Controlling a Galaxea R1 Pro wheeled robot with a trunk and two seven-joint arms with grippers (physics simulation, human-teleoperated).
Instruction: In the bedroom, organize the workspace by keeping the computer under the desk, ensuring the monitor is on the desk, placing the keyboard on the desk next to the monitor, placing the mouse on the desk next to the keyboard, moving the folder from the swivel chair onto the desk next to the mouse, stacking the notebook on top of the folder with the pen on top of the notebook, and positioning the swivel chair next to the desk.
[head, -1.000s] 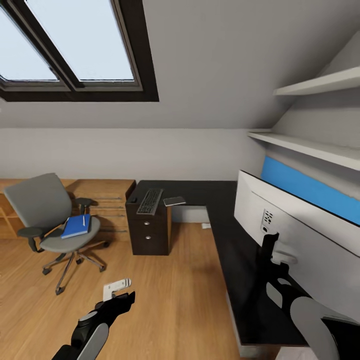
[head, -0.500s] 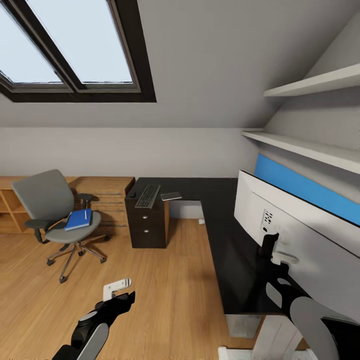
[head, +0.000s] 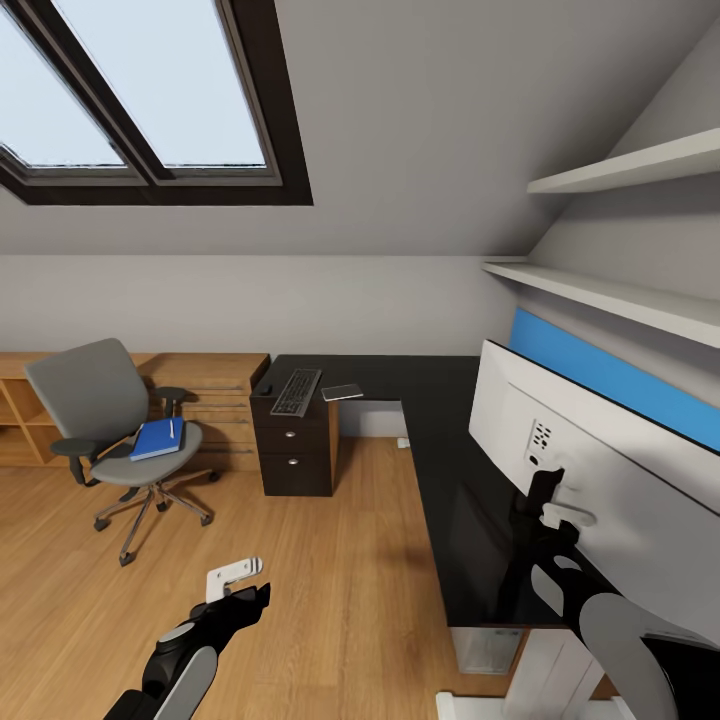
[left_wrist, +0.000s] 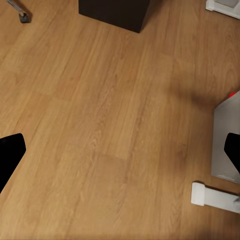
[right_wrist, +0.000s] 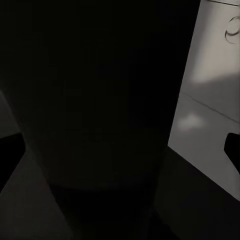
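Nearest, the left gripper (head: 236, 578) hangs spread and empty over bare wood floor (head: 340, 590); the right gripper's (head: 545, 497) spread is unclear, close behind the monitor (head: 590, 470) near the desk (head: 460, 500) edge. Farther off, the folder (head: 155, 439) lies on the swivel chair (head: 110, 420).

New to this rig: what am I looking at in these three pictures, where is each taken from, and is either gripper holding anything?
It is a simulated two-armed wheeled robot in an attic bedroom. The head view looks down over both arms. The left gripper hangs open over the wood floor, holding nothing; its wrist camera looks down at that floor. The right gripper is by the monitor on the black desk; its wrist view is too dark to tell its state. The keyboard and notebook lie on the desk's far end. The blue folder rests on the swivel chair.
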